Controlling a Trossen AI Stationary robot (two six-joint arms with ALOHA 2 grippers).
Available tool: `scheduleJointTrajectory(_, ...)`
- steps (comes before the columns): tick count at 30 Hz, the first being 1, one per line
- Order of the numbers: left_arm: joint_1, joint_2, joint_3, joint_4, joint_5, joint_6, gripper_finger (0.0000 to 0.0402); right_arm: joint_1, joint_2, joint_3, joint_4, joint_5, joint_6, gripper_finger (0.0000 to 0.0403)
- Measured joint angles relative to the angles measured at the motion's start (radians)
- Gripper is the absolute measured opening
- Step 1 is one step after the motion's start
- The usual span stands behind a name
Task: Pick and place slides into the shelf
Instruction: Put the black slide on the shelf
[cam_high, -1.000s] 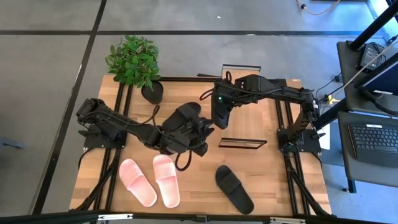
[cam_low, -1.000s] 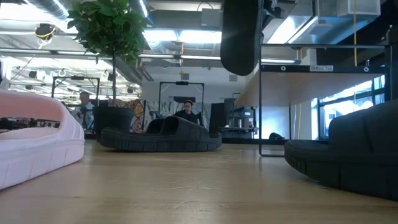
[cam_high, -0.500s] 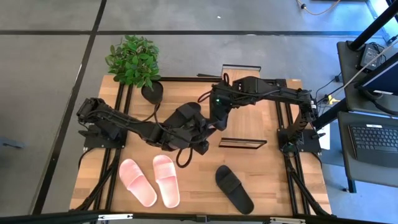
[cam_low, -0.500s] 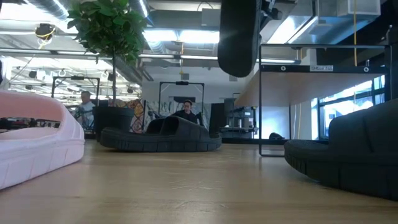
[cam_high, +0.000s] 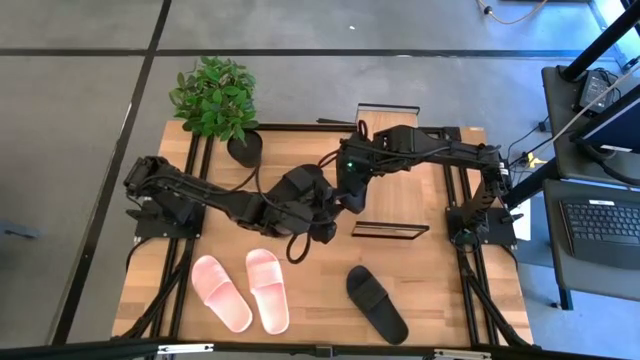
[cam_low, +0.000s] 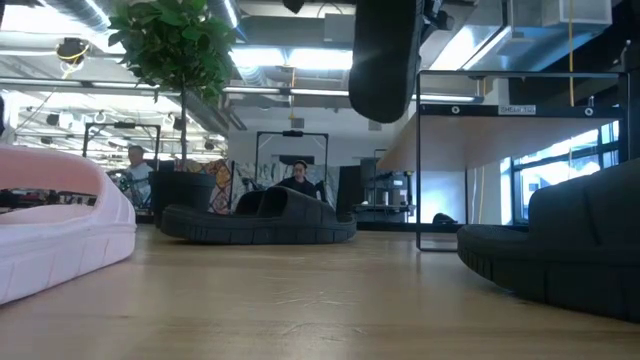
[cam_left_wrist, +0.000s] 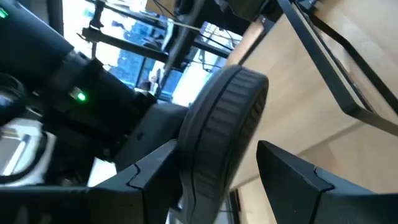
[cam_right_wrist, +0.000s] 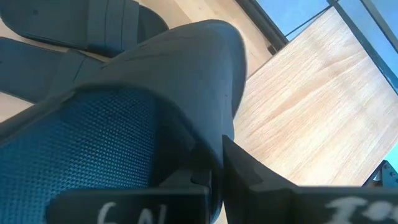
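My right gripper is over the table's middle, next to the shelf, and is shut on a black slide. That slide hangs on end high above the table. My left gripper is open, with one finger on either side of the same slide's rim. A second black slide lies flat on its sole behind it, and a third lies near the table's near edge. Two pink slides lie side by side at the near left. My right gripper holds the black slide from above, and the slide hangs lengthwise below it, lifted clear. One finger lies against its side; the slide itself hides which part is gripped. My left gripper: I cannot tell whether its fingers touch the slide.
A potted plant stands at the far left corner. The shelf's thin black frame stands right of both grippers. Bare wood shows at the near right, around the third black slide. In the low view, people sit in the room beyond the table.
My left gripper has barely moved, staying at the hanging black slide, around its rim. My right gripper has shifted the slide slightly toward the left and near edge, keeping it lifted.
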Motion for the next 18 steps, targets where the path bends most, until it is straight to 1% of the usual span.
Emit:
scheduleJointTrajectory(7,0.003,0.0,0.0,-0.015,0.026,-0.007,0.021,0.0,0.0,0.0,0.004,-0.002,-0.003,0.0013)
scheduleJointTrajectory(10,0.0,0.0,0.0,-0.011,0.025,-0.001,0.0202,0.0,0.0,0.0,0.006,-0.004,-0.003,0.0013)
scheduleJointTrajectory(14,0.001,0.0,0.0,-0.007,0.028,0.0,0.0176,0.0,0.0,0.0,0.022,-0.004,-0.003,0.0013)
scheduleJointTrajectory(18,0.001,0.0,0.0,-0.002,0.055,0.0,0.0141,0.0,0.0,0.0,0.022,-0.004,-0.004,0.0013)
